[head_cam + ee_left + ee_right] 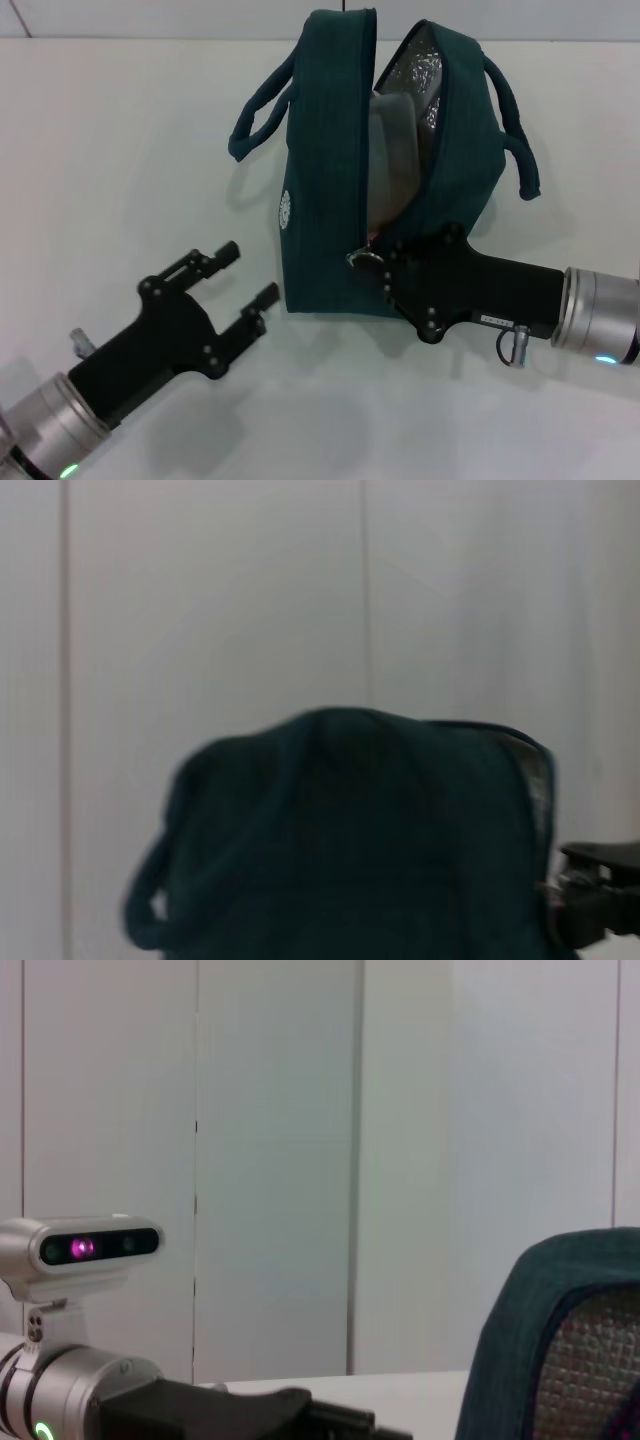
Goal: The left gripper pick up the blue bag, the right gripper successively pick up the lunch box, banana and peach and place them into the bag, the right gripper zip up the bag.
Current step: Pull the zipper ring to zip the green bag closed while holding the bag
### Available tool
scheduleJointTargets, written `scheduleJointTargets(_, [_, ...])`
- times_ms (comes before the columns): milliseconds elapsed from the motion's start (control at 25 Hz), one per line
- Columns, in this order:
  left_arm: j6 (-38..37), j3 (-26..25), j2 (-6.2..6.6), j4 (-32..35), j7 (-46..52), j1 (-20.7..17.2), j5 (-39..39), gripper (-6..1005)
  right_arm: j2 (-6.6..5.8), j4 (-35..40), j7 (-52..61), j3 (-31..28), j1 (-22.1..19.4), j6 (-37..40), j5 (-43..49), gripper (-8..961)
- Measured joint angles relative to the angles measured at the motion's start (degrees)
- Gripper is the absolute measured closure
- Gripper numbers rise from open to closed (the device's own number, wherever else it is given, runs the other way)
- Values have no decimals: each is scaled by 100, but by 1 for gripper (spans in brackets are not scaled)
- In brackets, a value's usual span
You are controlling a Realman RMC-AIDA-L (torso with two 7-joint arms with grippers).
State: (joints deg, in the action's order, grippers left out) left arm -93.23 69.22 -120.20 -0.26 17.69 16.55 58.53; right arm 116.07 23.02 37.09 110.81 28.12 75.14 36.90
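The blue bag (325, 190) stands upright on the white table (120, 150), its zip wide open and its silver lining (420, 75) showing. A pale lunch box (392, 140) sits inside the opening. The banana and peach are hidden. My right gripper (383, 268) presses against the bag's near lower edge, shut on the zipper pull (360, 258). Left of the bag and apart from it, my left gripper (250, 270) hangs open. The bag (350, 850) fills the lower middle of the left wrist view, and its edge (520, 1340) shows in the right wrist view.
Two carry handles (255, 115) (515, 130) hang off the bag's sides. The left arm's wrist camera (85, 1250) shows in the right wrist view. A pale panelled wall (300, 1160) stands behind the table.
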Motion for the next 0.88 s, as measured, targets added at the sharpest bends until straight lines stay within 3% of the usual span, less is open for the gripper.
scheduleJointTargets(880, [503,265,-23,49,259,602,181,446,12,4,57,-16,-194,190,-68,939])
